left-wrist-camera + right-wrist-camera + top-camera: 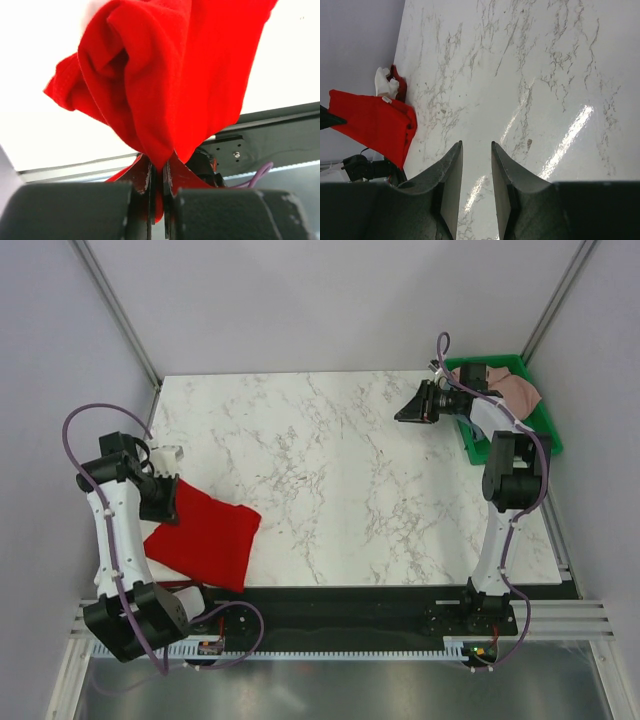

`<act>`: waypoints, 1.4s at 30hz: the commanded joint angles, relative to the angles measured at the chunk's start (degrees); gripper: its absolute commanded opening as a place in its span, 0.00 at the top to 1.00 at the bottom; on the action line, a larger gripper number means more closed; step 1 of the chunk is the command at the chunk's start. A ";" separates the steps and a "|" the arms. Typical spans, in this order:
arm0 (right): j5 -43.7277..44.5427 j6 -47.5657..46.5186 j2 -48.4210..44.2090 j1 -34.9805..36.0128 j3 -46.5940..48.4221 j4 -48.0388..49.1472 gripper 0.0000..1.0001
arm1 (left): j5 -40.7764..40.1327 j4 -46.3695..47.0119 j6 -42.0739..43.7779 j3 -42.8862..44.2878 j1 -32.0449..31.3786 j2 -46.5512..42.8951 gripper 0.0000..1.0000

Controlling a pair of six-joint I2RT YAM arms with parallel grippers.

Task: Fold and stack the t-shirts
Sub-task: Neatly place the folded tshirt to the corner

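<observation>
At near-left corner: left jaws pressed together, pinching red shirt (205, 535), bunched, rest hanging down to surface (330, 490). Right jaws: spread, empty, over far right. Green tray (547, 435), far-right edge: holds pink shirt (520, 392). Surface: white marble pattern. Room: pale grey walls (300, 300) on three sides.

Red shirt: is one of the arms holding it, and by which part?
Yes. The left gripper is shut on a bunched fold of the red t-shirt; which part of the shirt cannot be told. The right gripper holds nothing.
</observation>
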 commanded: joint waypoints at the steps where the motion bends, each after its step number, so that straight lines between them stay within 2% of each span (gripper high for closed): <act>1: -3.33 0.11 0.98 0.08 2.73 0.91 0.63 | -3.27 -10.72 3.25 4.89 0.52 -3.95 0.98; 7: -4.12 0.12 0.80 0.08 2.55 1.43 0.64 | -9.69 -11.34 4.57 8.58 0.61 -8.18 0.98; 11: -4.91 -0.06 1.07 0.08 2.29 1.43 0.65 | -13.38 -11.34 8.51 9.38 1.05 -10.02 0.98; 17: -5.09 -0.06 1.68 0.26 2.29 1.61 0.65 | -14.36 -11.25 11.77 11.39 3.07 -8.62 0.98; 25: -5.53 -0.06 1.59 0.79 1.76 2.05 0.66 | -15.24 -8.00 19.32 15.97 8.96 -4.58 0.98; 36: -5.53 0.82 1.77 1.49 1.94 3.54 0.66 | -18.66 6.14 22.24 7.89 11.86 -0.37 0.98; 42: -5.53 1.43 1.42 1.75 1.76 3.98 0.66 | -19.99 12.56 22.85 6.83 13.79 3.77 0.98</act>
